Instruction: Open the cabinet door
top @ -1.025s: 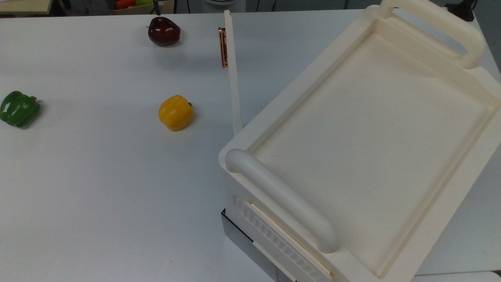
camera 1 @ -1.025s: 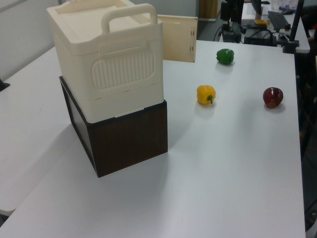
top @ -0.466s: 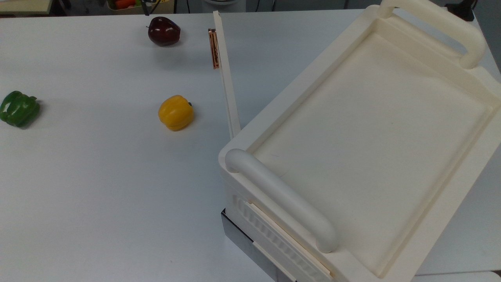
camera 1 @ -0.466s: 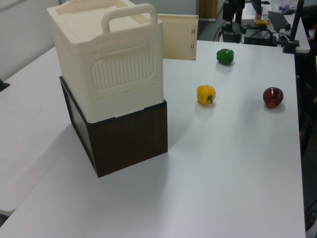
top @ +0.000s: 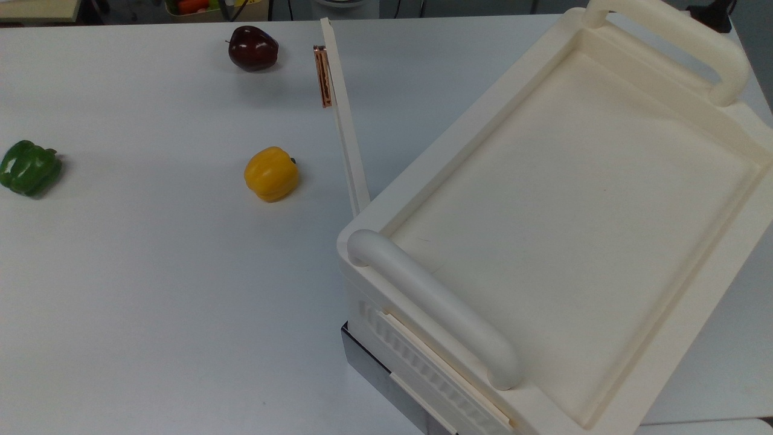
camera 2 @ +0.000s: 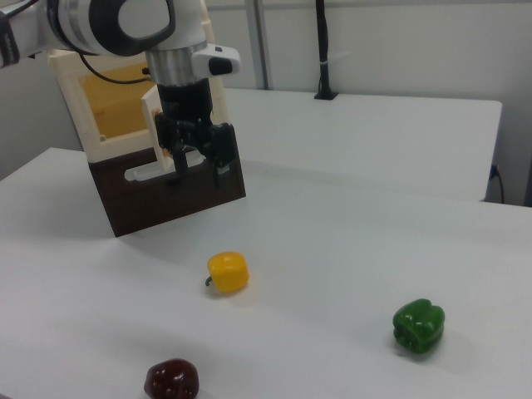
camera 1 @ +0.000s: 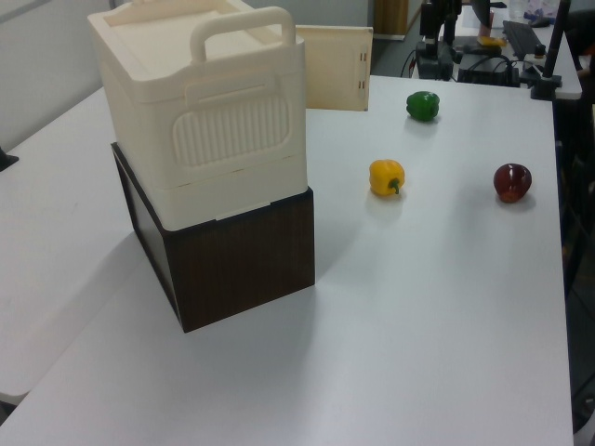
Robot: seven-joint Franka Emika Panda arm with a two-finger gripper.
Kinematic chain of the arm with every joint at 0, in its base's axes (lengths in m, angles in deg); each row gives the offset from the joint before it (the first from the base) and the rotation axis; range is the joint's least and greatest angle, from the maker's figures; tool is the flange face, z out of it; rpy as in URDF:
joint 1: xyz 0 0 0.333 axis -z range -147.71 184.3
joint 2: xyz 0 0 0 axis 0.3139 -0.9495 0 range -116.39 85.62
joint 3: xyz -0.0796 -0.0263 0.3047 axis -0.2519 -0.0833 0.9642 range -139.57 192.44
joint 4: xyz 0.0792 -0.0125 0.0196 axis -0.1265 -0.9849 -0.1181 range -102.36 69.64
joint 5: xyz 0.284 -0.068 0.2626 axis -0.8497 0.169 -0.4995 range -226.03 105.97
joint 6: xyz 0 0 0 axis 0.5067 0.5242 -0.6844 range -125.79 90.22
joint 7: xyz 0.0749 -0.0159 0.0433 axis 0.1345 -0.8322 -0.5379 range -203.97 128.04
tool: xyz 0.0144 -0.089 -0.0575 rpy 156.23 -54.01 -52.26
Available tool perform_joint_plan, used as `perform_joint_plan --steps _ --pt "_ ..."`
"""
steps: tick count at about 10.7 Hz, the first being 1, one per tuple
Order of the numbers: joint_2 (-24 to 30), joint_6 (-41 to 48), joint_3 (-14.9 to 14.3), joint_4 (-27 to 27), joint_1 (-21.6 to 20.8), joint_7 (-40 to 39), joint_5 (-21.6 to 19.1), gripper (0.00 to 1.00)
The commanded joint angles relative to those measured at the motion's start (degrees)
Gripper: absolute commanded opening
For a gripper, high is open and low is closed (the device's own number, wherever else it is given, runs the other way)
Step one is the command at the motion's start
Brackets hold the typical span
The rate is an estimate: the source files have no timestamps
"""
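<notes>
Cream cabinet door (top: 344,121) swung out; gripper (camera 2: 198,158) pointing down, fingers spread beside its edge.

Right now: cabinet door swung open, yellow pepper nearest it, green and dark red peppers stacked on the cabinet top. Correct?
Not quite. The green pepper and dark red pepper lie on the table, per the top view. The cabinet door is open, yellow pepper nearest it.

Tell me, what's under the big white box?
The cabinet sits on a dark brown wooden block, which rests on the white table. What lies inside or beneath that block is covered.
</notes>
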Motion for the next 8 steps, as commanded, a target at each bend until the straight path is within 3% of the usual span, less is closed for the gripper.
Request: perform_joint_plan --steps 1,8 --pt "3.0 0.15 -0.14 -2.98 0.2 0.95 0.1 1.0" --pt "2.47 -0.12 -0.22 -2.89 0.64 1.03 0.01 1.0"
